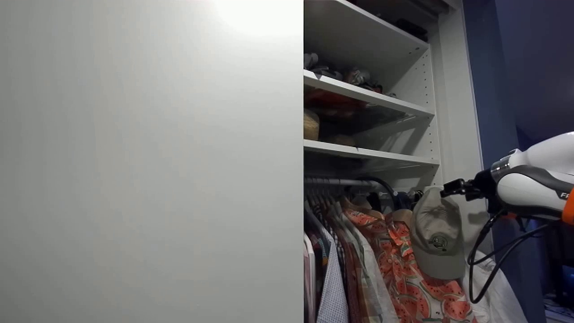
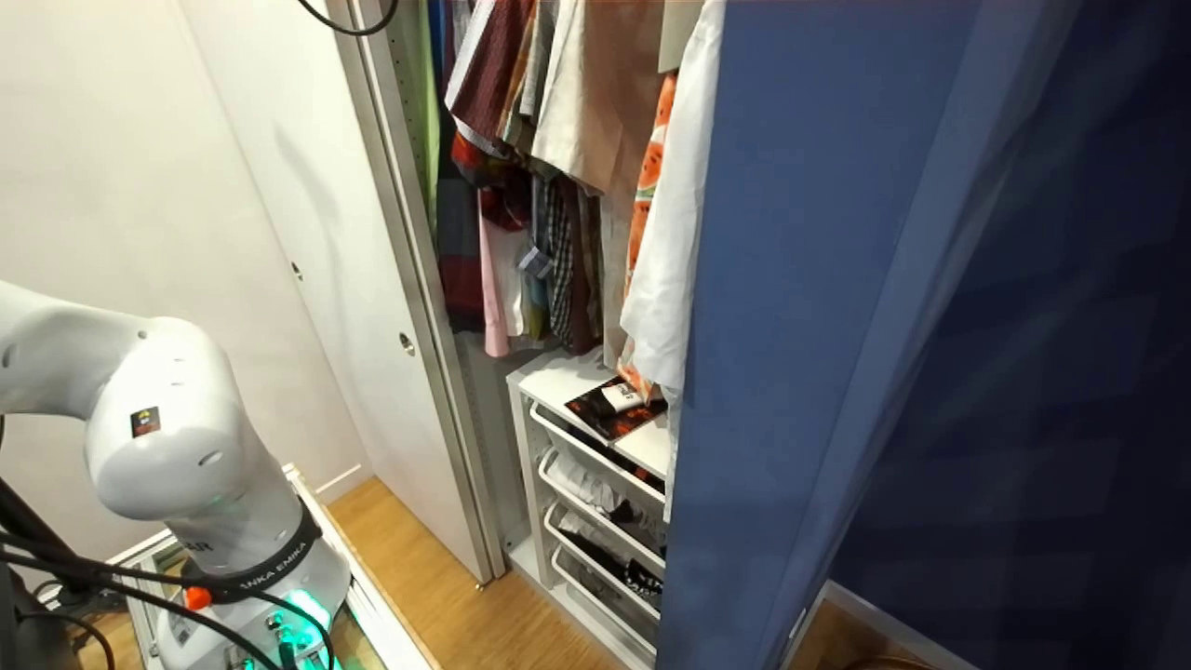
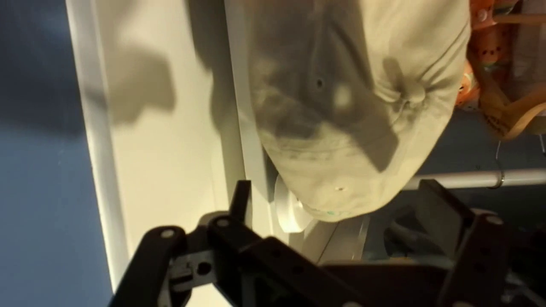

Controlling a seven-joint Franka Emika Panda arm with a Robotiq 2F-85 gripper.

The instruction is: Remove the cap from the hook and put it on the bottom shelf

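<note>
- The cap [image 1: 437,231] hangs in the wardrobe [image 1: 457,112], overlapping the watermelon-print shirt [image 1: 412,296] in an exterior view;
- its brim [image 1: 441,268] points downward, its crown [image 1: 432,208] sits uppermost; the long axis runs nearly upright, with the brim end slightly farther right in that view;
- the dark emblem [image 1: 438,243] faces outward, just above the brim;
- in the wrist view the narrowing end of the crown points toward the lower edge; a white curved piece [image 3: 288,209] shows just beside it, partly hidden;
- the gripper [image 3: 336,187] is released, its fingers [image 3: 439,217] spread wide; the cap's top appears between them in that view; whether either finger touches the fabric cannot be told.
</note>
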